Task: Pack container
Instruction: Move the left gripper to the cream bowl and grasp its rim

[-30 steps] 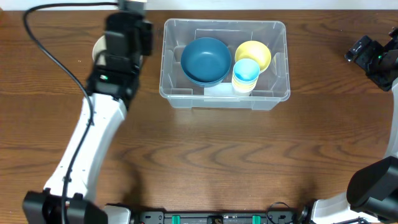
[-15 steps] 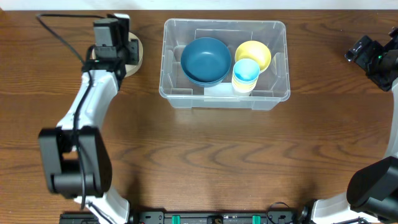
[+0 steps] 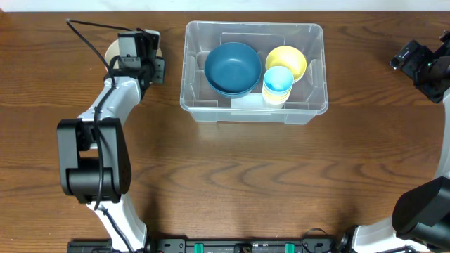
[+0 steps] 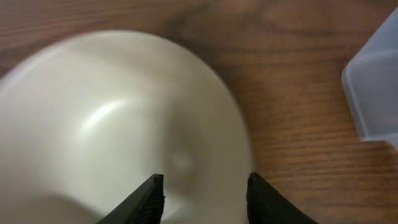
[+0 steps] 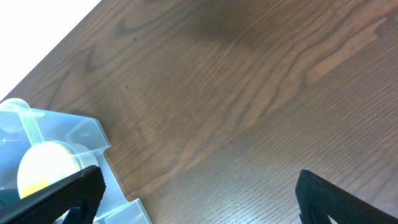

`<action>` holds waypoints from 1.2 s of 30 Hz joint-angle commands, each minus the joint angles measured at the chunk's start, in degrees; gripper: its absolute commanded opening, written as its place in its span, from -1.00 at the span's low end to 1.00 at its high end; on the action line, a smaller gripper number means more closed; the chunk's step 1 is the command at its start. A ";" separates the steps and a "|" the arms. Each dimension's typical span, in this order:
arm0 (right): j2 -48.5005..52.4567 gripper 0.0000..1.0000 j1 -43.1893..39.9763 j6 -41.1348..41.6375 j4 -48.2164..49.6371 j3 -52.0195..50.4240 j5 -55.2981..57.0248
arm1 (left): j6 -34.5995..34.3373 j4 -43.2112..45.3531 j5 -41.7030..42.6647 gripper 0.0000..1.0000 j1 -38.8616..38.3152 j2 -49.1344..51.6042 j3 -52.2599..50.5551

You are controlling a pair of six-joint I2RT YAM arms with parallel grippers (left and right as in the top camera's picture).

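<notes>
The clear container (image 3: 253, 112) stands at the back middle of the table, holding a blue bowl (image 3: 233, 68), a yellow bowl (image 3: 288, 60) and a light blue cup (image 3: 278, 81). Left of it a cream bowl (image 3: 112, 50) sits on the table, mostly hidden under my left gripper (image 3: 137, 53). In the left wrist view the cream bowl (image 4: 106, 124) fills the left and middle of the frame. The left gripper (image 4: 205, 186) is open, its fingers still above the bowl, near its right rim. My right gripper (image 3: 415, 60) is wide open at the far right, holding nothing.
The container's corner (image 4: 376, 93) shows just right of the cream bowl. The right wrist view shows the container's end (image 5: 81, 134) with the yellow bowl (image 5: 43, 165) inside, and bare wood between the open fingers of the right gripper (image 5: 199, 193).
My left arm has folded back and settled its gripper over the cream bowl's right rim. Its jaws have narrowed. The right arm and the container's contents have not moved.
</notes>
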 commanded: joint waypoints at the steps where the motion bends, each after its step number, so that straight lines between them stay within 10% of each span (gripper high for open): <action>1: -1.51 0.99 -0.33 0.50 -0.02 0.42 0.13 | 1.14 -0.50 0.11 -0.14 0.02 2.05 -0.02; 36: -1.51 0.98 -0.31 0.50 -0.02 0.42 0.13 | 2.67 -10.01 10.58 -0.13 -0.42 -9.46 -0.02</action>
